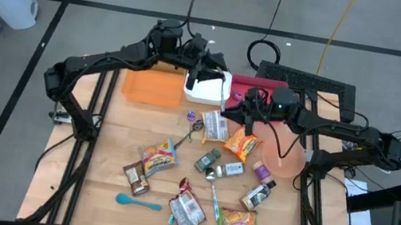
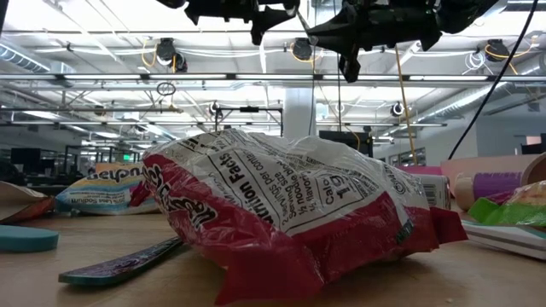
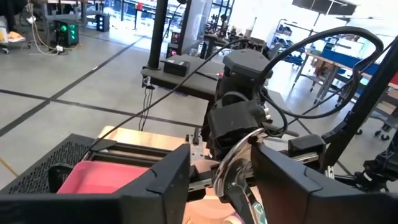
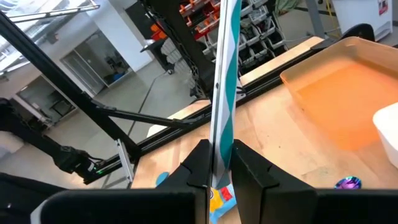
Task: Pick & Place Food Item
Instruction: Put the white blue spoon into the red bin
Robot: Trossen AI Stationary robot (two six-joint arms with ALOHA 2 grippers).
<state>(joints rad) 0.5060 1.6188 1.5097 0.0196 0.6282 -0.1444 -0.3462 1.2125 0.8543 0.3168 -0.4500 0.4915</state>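
Clamped in the shut right gripper (image 4: 217, 165), hard up against its wrist camera: a thin teal-and-white striped rigid object (image 4: 224, 81), aloft by the white plastic box (image 1: 206, 89) at the table's far side. Straddled by the left gripper (image 3: 221, 168), fingers parted, no visible grip. Picked, then, not yet placed; flat orange tray (image 1: 152, 87) waiting just beside.

You see a pale wooden table (image 1: 109, 155) with visible grain, a glossy, crinkled red-and-white foil snack bag (image 2: 290, 213), a smooth matt orange plastic tray (image 4: 348, 106), and matt black plastic gripper fingers (image 3: 155, 186).
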